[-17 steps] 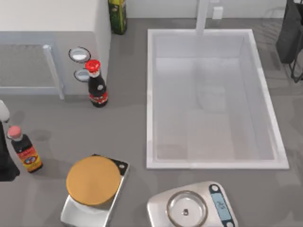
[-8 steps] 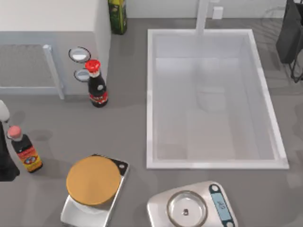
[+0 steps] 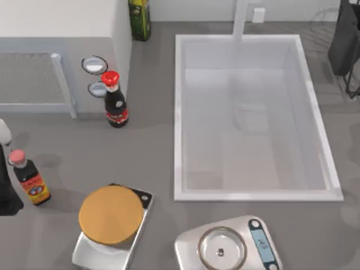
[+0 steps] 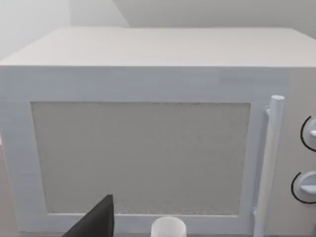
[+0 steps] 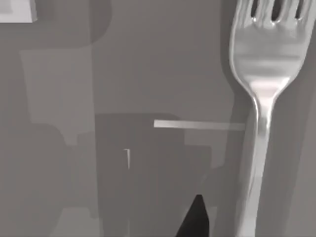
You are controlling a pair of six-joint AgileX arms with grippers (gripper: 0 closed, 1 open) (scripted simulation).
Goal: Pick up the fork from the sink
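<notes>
Your right wrist camera looks close onto a grey surface with the fork [image 5: 264, 74] lying on it: the tines run off one edge of the picture, and the handle stretches away towards the opposite edge. A dark pincer tip [image 5: 196, 217] pokes into that picture just beside the handle, apart from it. Only that one tip shows, so you cannot tell how far the right pincer is open, and it has hold of nothing you can see.

From above, the sink [image 3: 179, 112] takes up the right half of the table [image 3: 152, 146], its faucet post [image 3: 241, 19] at the far rim. Inside the basin only faint smudges show, and you cannot pick out the fork there. A dark part of your right arm [image 3: 344, 42] sits at the top right corner, beyond the sink's rim.

Your left arm [image 3: 7, 185] is parked at the left edge of the table, next to a small red-capped bottle [image 3: 28, 179]. Its wrist camera faces the door of a white microwave [image 4: 143, 148], with one dark pincer finger [image 4: 96, 222] at the frame's edge; you cannot tell its opening either.

Elsewhere on the table: a taller red-capped bottle [image 3: 114, 100] by the microwave's knobs, a green bottle [image 3: 139, 18] at the back, a scale with an orange disc [image 3: 111, 215] and a silver scale [image 3: 228, 246] at the near edge.
</notes>
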